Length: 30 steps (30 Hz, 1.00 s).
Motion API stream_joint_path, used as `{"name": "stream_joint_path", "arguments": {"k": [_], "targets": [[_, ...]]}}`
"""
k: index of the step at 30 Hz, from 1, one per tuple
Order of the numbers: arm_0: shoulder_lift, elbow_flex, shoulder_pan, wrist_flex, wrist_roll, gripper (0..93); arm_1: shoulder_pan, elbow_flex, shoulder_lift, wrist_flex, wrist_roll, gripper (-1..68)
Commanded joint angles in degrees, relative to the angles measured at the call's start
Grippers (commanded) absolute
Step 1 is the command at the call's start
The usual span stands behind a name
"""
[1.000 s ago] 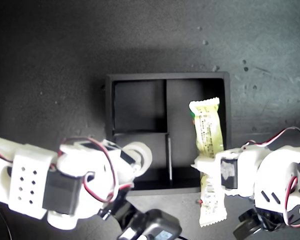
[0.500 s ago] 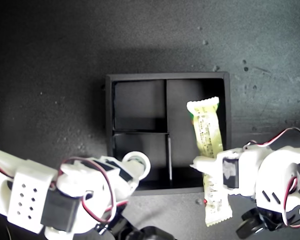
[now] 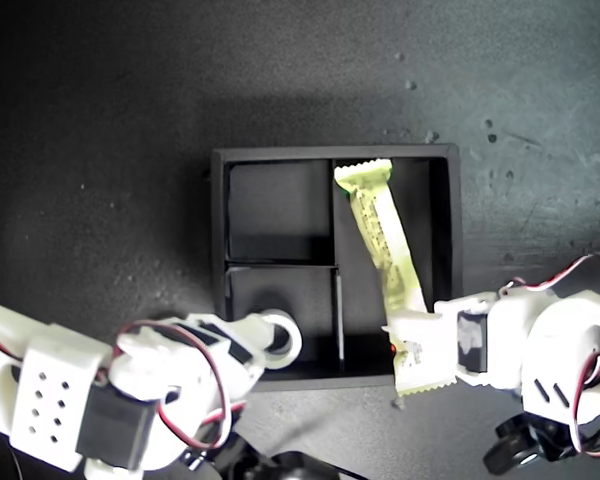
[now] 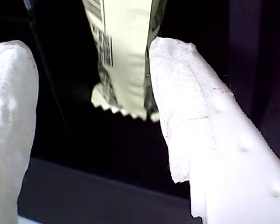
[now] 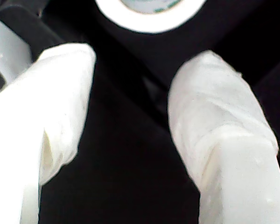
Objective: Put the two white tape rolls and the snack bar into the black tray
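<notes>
The black tray [image 3: 220,215] sits mid-table. The snack bar [image 3: 380,230], pale yellow-green, lies slanted in the tray's long compartment on the exterior view's right, its near crimped end resting over the front wall. My first gripper [image 3: 410,345] stands open at that end. In the first wrist view the snack bar [image 4: 126,51] sits between the spread fingers of my first gripper [image 4: 91,51], against one of them. One white tape roll [image 3: 293,338] lies in the near small compartment by the front wall. My second gripper [image 3: 252,345] is open just behind it. In the second wrist view the tape roll [image 5: 149,21] shows beyond the fingertips of my second gripper [image 5: 137,56].
The dark table surface [image 3: 130,120] surrounds the tray on all sides. The far small compartment [image 3: 278,210] holds nothing. Both arms' white bodies and red wires crowd the near edge of the exterior view.
The snack bar's far end swung toward the exterior view's left and dropped into the long compartment. The second arm drew back toward the near edge, and the tape roll came down by the front wall.
</notes>
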Motion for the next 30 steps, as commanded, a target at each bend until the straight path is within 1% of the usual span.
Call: {"name": "stream_joint_path", "arguments": {"k": [1, 5, 10, 12, 14, 18, 20, 24, 29, 30], "targets": [[7.0, -4.9, -2.5, 3.5, 1.5, 10.4, 3.6, -7.0, 0.7, 4.1, -4.7, 15.6], [8.5, -9.7, -5.4, 10.3, 1.8, 9.9, 7.2, -20.0, 0.7, 13.1, -4.9, 14.1], [10.6, -7.6, -7.4, 13.6, -0.3, 9.8, 12.3, -36.4, 1.1, 29.7, 1.8, 13.8], [13.6, -2.6, -8.2, 13.6, -2.6, 9.7, 14.4, -29.0, 6.9, 29.6, 7.4, 14.0], [19.1, 5.6, -9.1, 11.3, -4.8, 9.7, 16.1, -22.6, 12.0, 29.6, 14.3, 13.8], [34.8, 27.2, -10.3, 0.8, -8.3, 9.7, 16.6, -11.6, 18.8, 29.5, 27.3, 11.5], [41.7, 36.9, -9.9, -5.0, -9.9, 9.5, 16.6, -6.7, 21.4, 29.5, 33.8, 9.7], [43.7, 46.2, -6.5, -13.4, -12.7, 9.2, 17.0, 4.7, 29.0, 28.6, 46.7, 7.5], [35.2, 48.2, -1.3, -20.7, -17.0, 9.1, 14.2, 27.0, 46.1, 18.6, 56.8, 6.6], [33.2, 47.9, -0.4, -21.8, -17.9, 9.1, 13.6, 31.8, 50.3, 16.6, 58.5, 5.3]]}}
